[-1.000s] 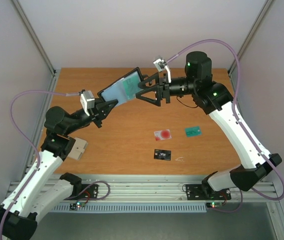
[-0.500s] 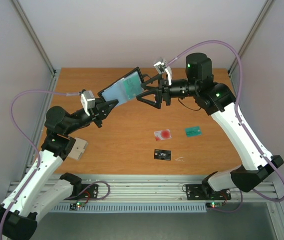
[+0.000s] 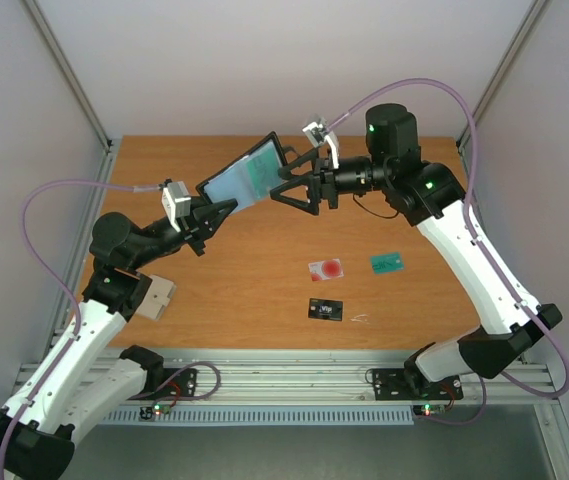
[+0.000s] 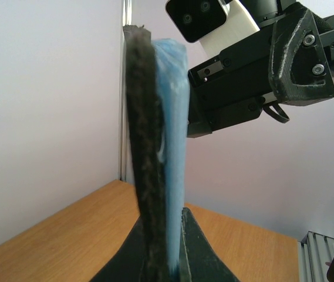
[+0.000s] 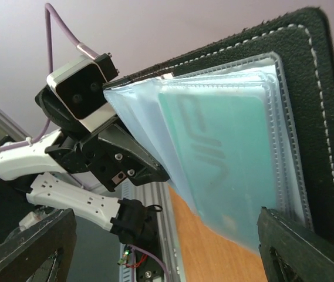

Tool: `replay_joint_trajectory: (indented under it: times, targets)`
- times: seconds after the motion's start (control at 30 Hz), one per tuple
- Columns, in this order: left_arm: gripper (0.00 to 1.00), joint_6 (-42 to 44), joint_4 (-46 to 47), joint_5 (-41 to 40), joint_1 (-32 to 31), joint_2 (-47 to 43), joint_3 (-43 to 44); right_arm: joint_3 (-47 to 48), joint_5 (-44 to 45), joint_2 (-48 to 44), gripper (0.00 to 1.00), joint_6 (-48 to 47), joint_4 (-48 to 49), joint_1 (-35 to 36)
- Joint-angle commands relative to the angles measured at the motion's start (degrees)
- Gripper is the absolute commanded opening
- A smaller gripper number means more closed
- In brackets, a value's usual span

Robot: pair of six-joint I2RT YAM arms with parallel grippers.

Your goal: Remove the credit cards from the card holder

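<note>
Two grippers meet at the card holder (image 3: 249, 175), held open in the air over the far half of the table (image 3: 214, 290). The left gripper (image 3: 219, 210) is clamped on its lower end. The right gripper (image 3: 282, 183) gapes wide just beside its free edge, contact unclear. A teal card (image 5: 225, 153) sits in a sleeve. On the table lie three more: a red-spotted card (image 3: 326, 268), a green card (image 3: 388, 262) and a black card (image 3: 326, 310).

Card holder (image 3: 247, 178) raised; three credit cards (image 3: 326, 268) on table (image 3: 234, 290) before it.
</note>
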Motion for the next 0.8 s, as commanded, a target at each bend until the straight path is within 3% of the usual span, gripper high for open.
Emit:
replay_joint_trajectory:
  times: [0.0, 0.13, 0.3, 0.53, 0.77]
  targets:
    - [0.00, 0.66, 2.91, 0.66, -0.28, -0.60, 0.88, 1.43, -2.40, 0.23, 0.85, 1.51, 1.95, 0.66]
    - [0.00, 0.66, 3.00, 0.69, -0.36, -0.50, 0.89, 1.51, -1.19, -0.23, 0.85, 0.63, 0.93, 0.80]
    - [0.00, 0.79, 2.99, 1.08, -0.37, -0.52, 0.89, 2.24, 9.66, -1.74, 0.88, -4.84, -2.37, 0.74]
    - [0.00, 0.86, 2.96, 1.19, -0.48, -0.51, 0.97, 4.81, 4.83, 1.14, 0.87, -4.04, -4.54, 0.82]
    - [0.00, 0.79, 2.82, 1.11, -0.54, -0.29, 1.02, 5.10, 1.27, 1.75, 0.80, -3.18, -3.75, 1.45]
